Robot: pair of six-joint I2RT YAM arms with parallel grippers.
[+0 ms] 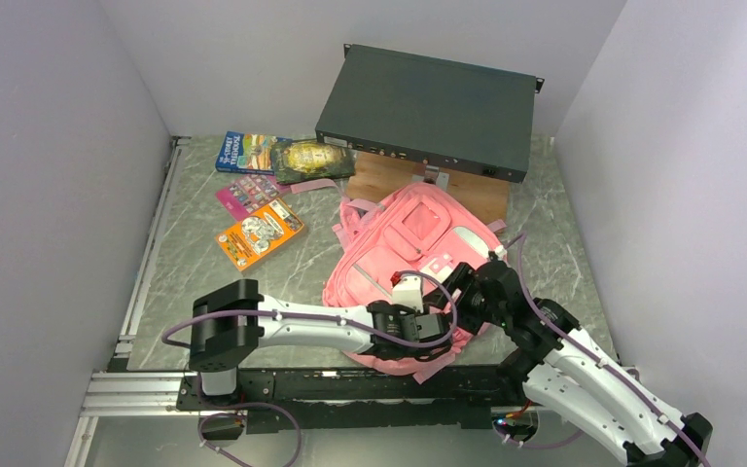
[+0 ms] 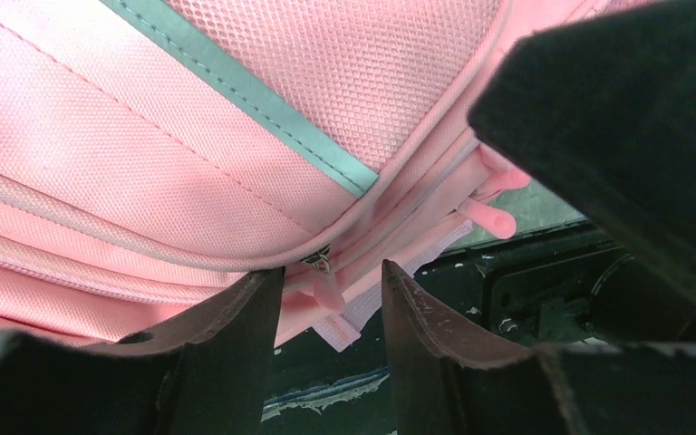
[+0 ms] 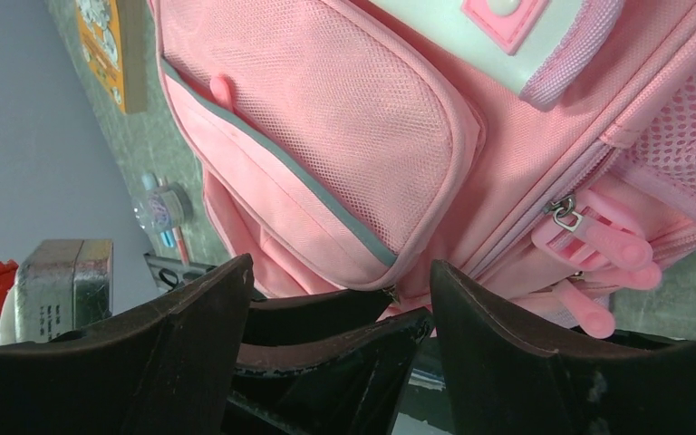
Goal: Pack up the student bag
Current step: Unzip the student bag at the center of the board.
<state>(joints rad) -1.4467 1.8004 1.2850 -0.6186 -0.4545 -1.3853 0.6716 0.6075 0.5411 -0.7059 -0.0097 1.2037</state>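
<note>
**Presently, the large soft pink fabric student bag (image 1: 404, 229) is attended at its near end**

The bag is laid flat, pockets upward, on the grey marbled table (image 1: 204, 272), right of centre. Its far end is just in front of a brown wooden board (image 1: 389, 175), and its near end reaches the table's near edge by the arm bases.

The left gripper (image 2: 331, 272) is placed at that near end with its dark fingers (image 2: 236, 344) apart. A small pink zip pull (image 2: 328, 292) is seen hanging in the gap between them, and no clamping on it can be made out. The right gripper (image 3: 340, 267) is likewise spread wide, with nothing gripped, and is pointed at the bag's mesh front pocket (image 3: 326, 118), which is edged with a grey-green stripe. A cluster of pink rubbery zip pulls (image 3: 598, 240) is visible to the right of that pocket. From overhead, both grippers are seen close together over the same end.

A dark grey flat metal box (image 1: 428, 107) is set over the board. Well apart, at the table's far left, a blue book (image 1: 246, 152), a green-and-yellow packet (image 1: 313, 161), a pink card (image 1: 245, 197) and an orange booklet (image 1: 259, 233) are laid.
</note>
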